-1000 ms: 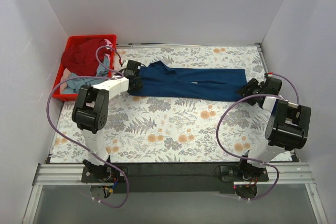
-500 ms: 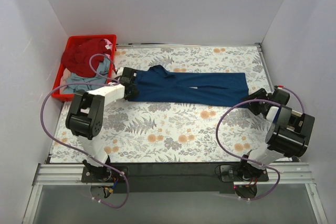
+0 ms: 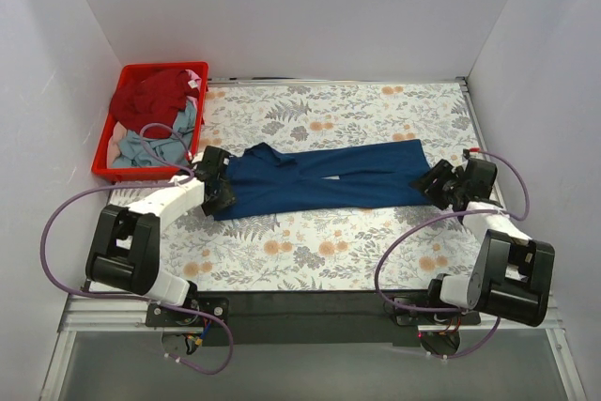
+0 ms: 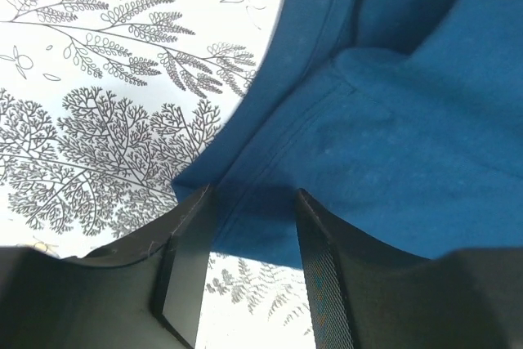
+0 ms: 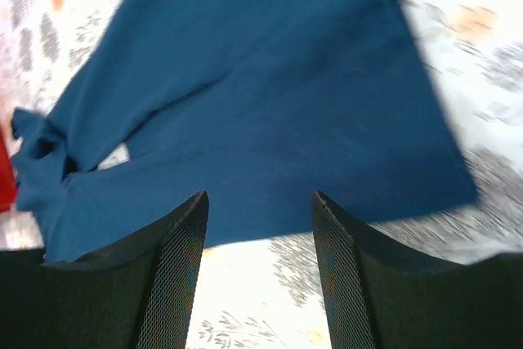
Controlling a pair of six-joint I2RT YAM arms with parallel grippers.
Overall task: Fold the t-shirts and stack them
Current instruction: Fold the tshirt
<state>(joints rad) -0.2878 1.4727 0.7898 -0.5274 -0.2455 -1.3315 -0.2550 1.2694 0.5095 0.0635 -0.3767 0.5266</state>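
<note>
The navy t-shirt (image 3: 329,176) is laid out in a long band on the flowered table (image 3: 319,246), stretched between the two pairs of fingers. One end is at the left gripper (image 3: 223,196) and the other at the right gripper (image 3: 435,182). In the left wrist view, a hemmed corner of the blue cloth is seen running down into the gap between the left fingers (image 4: 184,267). The rest of the shirt is spread beyond and to the right of the fingertips, while fern-patterned table is shown to their left and in a small patch between them, closer to the palm. The left fingers are held a narrow gap apart, and whether the cloth is pinched or merely straddled cannot be told. In the blurred right wrist view, the shirt's edge is seen crossing between the right fingers (image 5: 176,275), with the cloth fanned out ahead of the tips and bare table lying toward the palm. These fingers too are set slightly apart, and a grip on the cloth cannot be confirmed. Near the left gripper, on the side away from the navy shirt, a red crate (image 3: 117,174) is placed. A dark red t-shirt (image 3: 150,96) and a pale grey-blue t-shirt (image 3: 155,146) are heaped in it, unfolded, well apart from the right fingers.
</note>
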